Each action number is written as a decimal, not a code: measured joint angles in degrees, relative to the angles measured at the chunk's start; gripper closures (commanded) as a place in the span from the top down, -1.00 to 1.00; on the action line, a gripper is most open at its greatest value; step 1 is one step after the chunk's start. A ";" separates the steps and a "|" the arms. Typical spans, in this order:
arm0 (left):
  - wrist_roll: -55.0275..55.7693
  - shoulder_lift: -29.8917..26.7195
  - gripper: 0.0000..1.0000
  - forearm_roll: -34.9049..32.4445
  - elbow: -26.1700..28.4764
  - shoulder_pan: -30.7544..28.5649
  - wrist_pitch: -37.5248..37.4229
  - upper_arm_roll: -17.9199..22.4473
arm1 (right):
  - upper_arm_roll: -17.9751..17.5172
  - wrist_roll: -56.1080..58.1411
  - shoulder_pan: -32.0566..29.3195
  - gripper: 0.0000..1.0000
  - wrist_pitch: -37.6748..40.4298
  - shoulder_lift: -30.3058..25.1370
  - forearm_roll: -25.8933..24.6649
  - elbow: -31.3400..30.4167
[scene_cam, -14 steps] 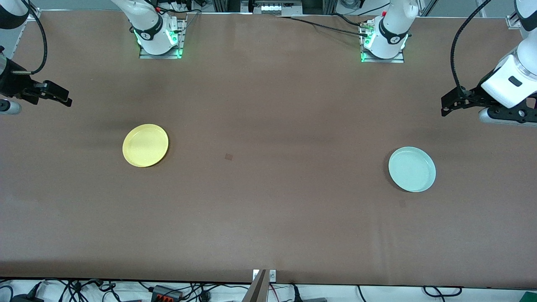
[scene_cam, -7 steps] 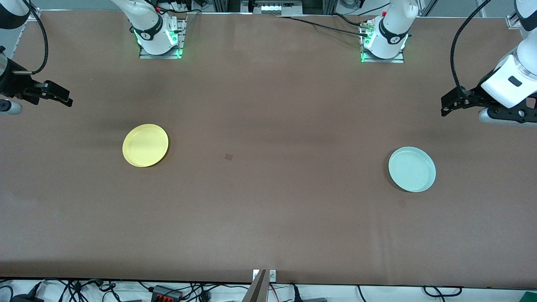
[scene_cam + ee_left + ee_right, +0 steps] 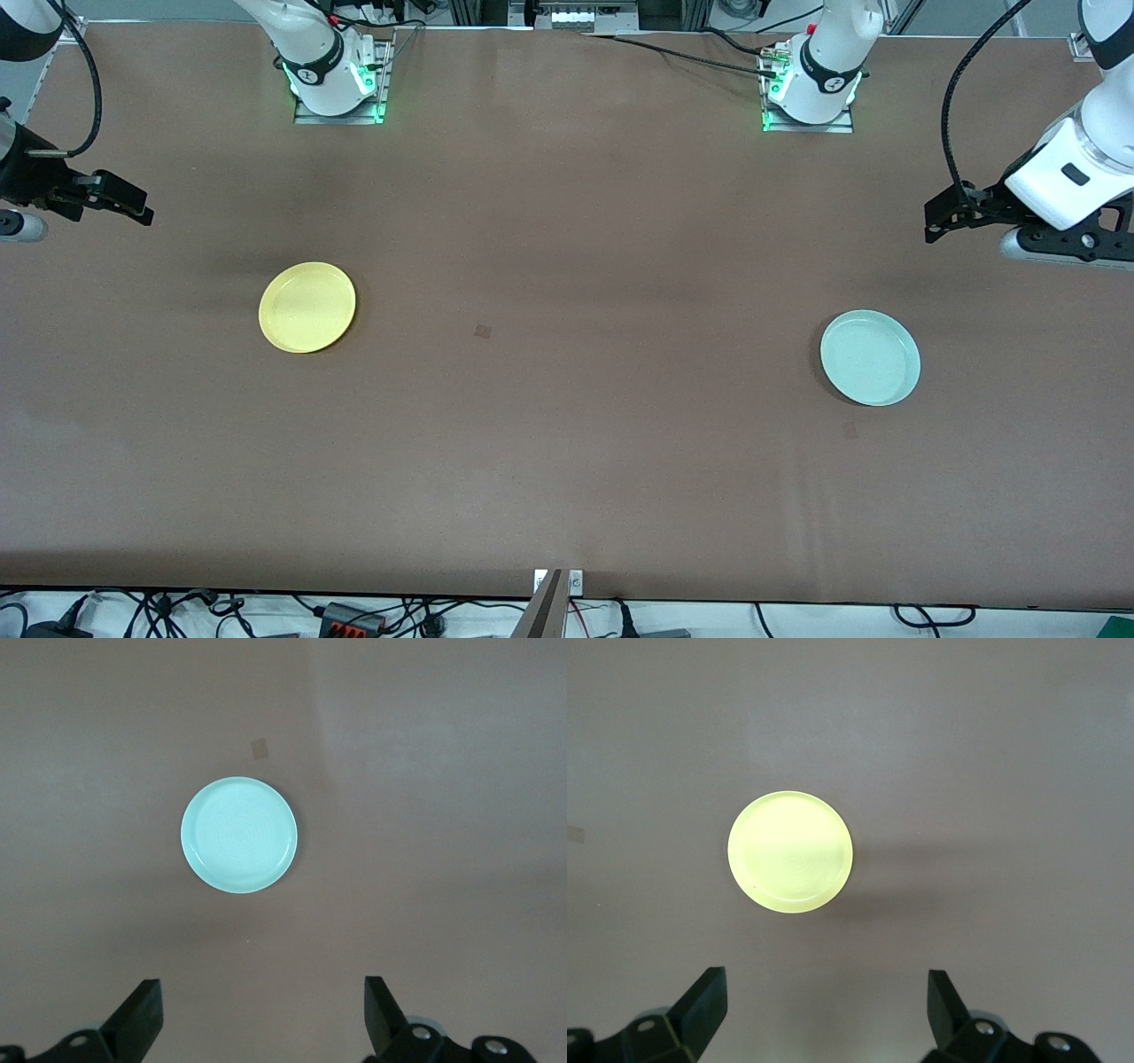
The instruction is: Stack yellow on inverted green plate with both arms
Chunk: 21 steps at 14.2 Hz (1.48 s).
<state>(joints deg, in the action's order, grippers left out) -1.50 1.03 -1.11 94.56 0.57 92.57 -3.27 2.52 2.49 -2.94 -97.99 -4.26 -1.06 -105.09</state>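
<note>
Left hand (image 3: 932, 221) high up, wide; right hand (image 3: 142, 211) wide; green plate (image 3: 870, 357) upright

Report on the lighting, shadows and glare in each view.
Front view: even light on the brown table, soft shadow bands across it, green lamps glowing at both arm bases. Left wrist view: green plate evenly lit with small glints on its rim, left gripper dark at the frame edge. Right wrist view: yellow plate bright and washed out, a faint shadow beside it, right gripper dark.

smooth plastic plates (image 3: 306, 307) on matt brown table (image 3: 567, 461).
</note>
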 measured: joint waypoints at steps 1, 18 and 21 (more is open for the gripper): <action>0.00 0.30 1.00 0.00 0.00 0.00 -1.34 0.00 | 0.00 0.00 0.00 1.00 0.00 0.00 0.00 0.00; -2.41 18.30 1.00 0.00 -12.40 -9.12 -3.22 0.92 | -0.12 0.07 0.07 1.00 0.09 0.98 3.51 0.00; -9.73 22.51 1.00 0.01 -11.76 -13.36 -2.39 0.94 | -0.13 0.07 0.07 1.00 0.09 1.40 3.52 0.00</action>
<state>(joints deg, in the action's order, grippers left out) -11.23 23.53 -1.10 82.80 -12.79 90.18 -2.33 2.39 2.56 -2.87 -97.90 -2.85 2.46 -105.08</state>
